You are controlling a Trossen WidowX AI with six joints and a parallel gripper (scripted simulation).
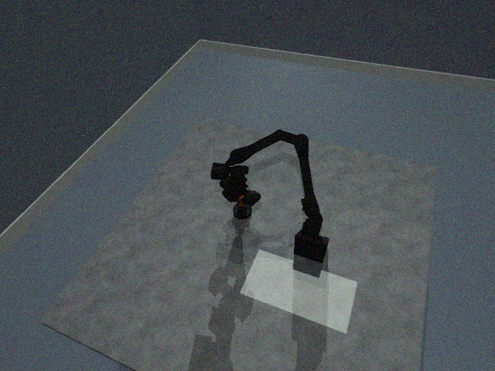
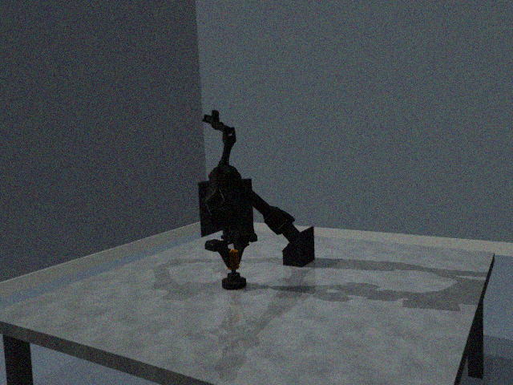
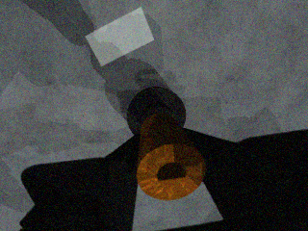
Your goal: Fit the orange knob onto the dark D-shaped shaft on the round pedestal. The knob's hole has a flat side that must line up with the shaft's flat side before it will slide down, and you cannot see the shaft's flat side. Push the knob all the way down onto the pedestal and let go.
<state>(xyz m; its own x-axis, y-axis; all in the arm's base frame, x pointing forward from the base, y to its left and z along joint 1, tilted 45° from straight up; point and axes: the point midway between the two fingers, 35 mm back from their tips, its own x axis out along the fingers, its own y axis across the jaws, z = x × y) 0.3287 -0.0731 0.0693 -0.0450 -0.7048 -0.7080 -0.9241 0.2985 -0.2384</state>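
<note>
Exterior view shows the table (image 1: 371,216) (image 2: 352,331) (image 3: 260,58) as the largest object, and its near edge lies well apart from the round pedestal (image 1: 242,212) (image 2: 234,282) (image 3: 156,98). In the top view, the right edge of the table is also well away from the pedestal, on the far side of the arm base (image 1: 312,246) (image 2: 299,249). The arm (image 1: 305,171) (image 2: 260,203) rises from this base, bends high, and comes down above the pedestal, so a wide open gap remains between the base and the pedestal. A pale rectangle (image 1: 271,275) (image 3: 120,36) lies on the table, to the lower right of the pedestal in the top view, apart from it.

Directly over the pedestal, the gripper (image 1: 240,199) (image 2: 233,259) (image 3: 161,135) is clamped on the orange knob (image 1: 240,201) (image 2: 233,257) (image 3: 148,175), with one finger at each side. The knob stands about upright above the pedestal, and a small space with a dark thin part shows between them. Therefore it is not fully down. I cannot tell whether the shaft is inside the hole, or whether the flat sides agree.
</note>
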